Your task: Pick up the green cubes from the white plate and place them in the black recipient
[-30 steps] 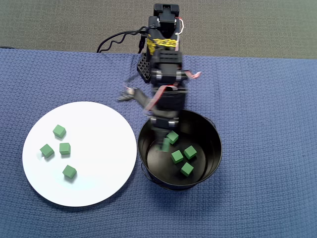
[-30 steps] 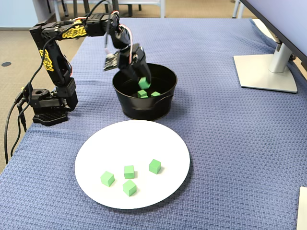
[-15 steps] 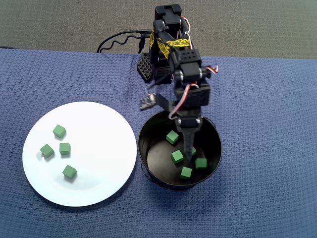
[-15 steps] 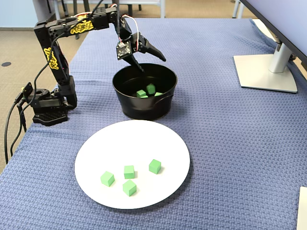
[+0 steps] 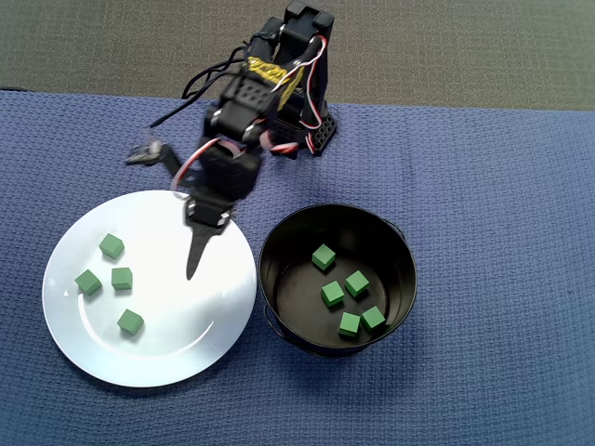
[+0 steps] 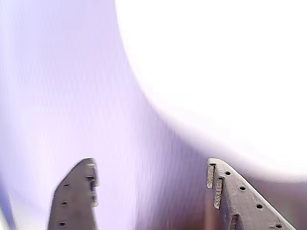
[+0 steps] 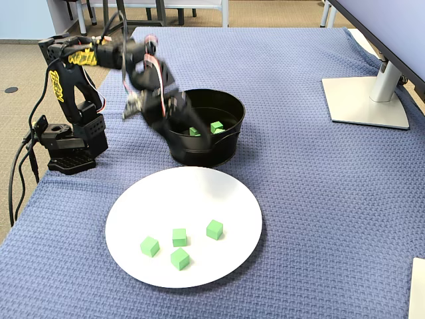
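Right now the gripper point(image 5: 192, 271) hangs empty over the white plate point(image 5: 200, 321), between the four green cubes left on it and the black pot point(image 5: 400, 243); in the wrist view its fingers point(image 6: 76, 191) stand spread apart with nothing between them, above blurred blue cloth and the plate's overexposed edge. In the overhead view the four plate cubes sit on the plate's left half: one at the top point(image 5: 112, 246), two close together in the middle point(image 5: 88, 282) point(image 5: 122, 278), one lower down point(image 5: 130, 322). Five more cubes point(image 5: 333, 295) already lie on the pot's floor.

Judging by their look, the cubes are light, rigid little blocks with a matte surface, so they should grip well and need only a modest squeeze; nothing about them seems fragile. The glossy plate beneath is likely slick, so a cube nudged from one side may skid rather than stay put. The best hold is probably across two opposite flat faces, the fingers coming down to either side and closing squarely, not on the corners, where the block could twist out. The lower cube stands clearest of its neighbours and looks easiest to straddle; the middle pair are near enough that a finger could knock one while taking the other
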Controlling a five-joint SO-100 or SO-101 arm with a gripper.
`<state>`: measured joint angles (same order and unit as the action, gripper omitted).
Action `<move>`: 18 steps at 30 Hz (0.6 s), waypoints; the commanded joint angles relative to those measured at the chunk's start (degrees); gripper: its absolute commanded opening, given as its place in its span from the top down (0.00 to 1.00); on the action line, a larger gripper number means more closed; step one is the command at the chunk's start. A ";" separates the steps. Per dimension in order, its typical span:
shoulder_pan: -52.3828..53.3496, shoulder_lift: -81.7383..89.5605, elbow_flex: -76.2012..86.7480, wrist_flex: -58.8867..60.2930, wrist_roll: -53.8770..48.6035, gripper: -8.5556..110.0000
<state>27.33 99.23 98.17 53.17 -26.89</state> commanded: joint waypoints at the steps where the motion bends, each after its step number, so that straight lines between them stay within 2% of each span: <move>1: 7.73 -2.37 2.29 -9.76 -18.28 0.74; 6: 13.89 -8.26 0.26 -16.17 -32.78 0.73; 8: 15.21 -11.34 -2.20 -13.89 -37.35 0.73; 11: 15.47 -15.64 -6.94 -7.29 -36.47 0.74; 12: 15.38 -16.87 -8.61 -5.36 -34.63 0.74; 14: 15.29 -20.21 -14.24 -3.43 -23.12 0.77; 18: 14.59 -28.39 -31.38 12.83 -5.19 0.76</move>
<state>41.84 73.65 82.27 55.28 -46.67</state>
